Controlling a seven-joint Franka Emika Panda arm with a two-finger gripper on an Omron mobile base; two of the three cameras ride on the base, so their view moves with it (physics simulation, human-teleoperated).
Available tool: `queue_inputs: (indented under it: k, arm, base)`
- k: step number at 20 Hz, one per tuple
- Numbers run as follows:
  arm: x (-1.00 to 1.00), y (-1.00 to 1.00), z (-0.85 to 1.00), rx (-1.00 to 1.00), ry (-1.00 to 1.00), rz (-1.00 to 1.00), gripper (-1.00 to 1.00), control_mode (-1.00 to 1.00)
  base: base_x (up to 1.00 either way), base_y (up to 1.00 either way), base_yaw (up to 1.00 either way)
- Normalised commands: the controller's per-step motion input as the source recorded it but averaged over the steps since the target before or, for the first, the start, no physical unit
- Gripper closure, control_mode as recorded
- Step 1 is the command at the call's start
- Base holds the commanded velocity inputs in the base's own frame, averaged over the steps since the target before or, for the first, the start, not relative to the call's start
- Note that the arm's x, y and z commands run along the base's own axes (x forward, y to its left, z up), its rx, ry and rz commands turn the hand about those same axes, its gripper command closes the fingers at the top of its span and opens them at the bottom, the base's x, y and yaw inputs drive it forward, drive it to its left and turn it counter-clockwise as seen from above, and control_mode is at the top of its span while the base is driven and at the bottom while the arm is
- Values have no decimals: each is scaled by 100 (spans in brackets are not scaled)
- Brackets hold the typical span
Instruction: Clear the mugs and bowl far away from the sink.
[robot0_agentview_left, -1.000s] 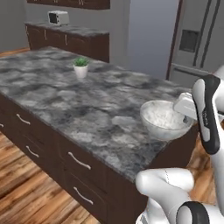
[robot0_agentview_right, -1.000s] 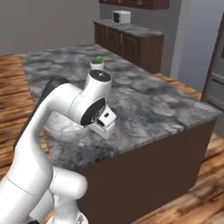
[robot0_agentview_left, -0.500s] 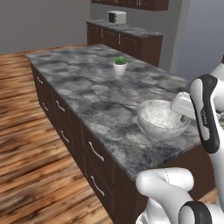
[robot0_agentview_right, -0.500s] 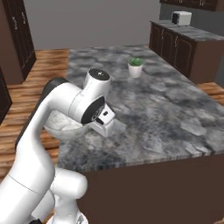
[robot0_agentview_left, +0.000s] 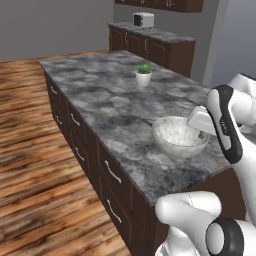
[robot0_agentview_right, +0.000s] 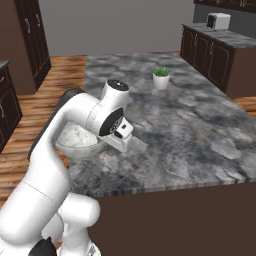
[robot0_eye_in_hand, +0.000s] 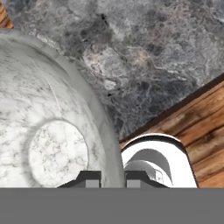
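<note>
The wide, pale marbled bowl sits over the near corner of the dark granite island. My gripper is shut on its right rim. In the hand view the rim of the bowl runs down between my two fingertips, the gripper pinching it, one finger inside and one outside. From the right base view the bowl is partly hidden behind my forearm. Whether it rests on the stone or hangs just above it I cannot tell. The mugs and the sink are out of view.
A white pot with a green plant stands farther along the island. Drawer fronts line the island's left side above a wooden floor. A back counter carries a small white appliance. The island's edge lies close in front of the bowl.
The whole scene has swung across both base views, so the base has moved around the island's end. The bowl stays in the gripper, in the same place relative to the arm.
</note>
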Motion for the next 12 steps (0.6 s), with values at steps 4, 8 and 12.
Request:
queue_inputs:
  k: [4, 8, 12]
  arm:
    - [100, 0, -36, 0, 11, 7, 100, -100]
    - [96, 0, -32, -2, 0, 0, 100, -100]
    - [67, 0, -39, -3, -9, 0, 100, -100]
  base:
    - [0, 0, 0]
    - [0, 0, 0]
    - [0, 0, 0]
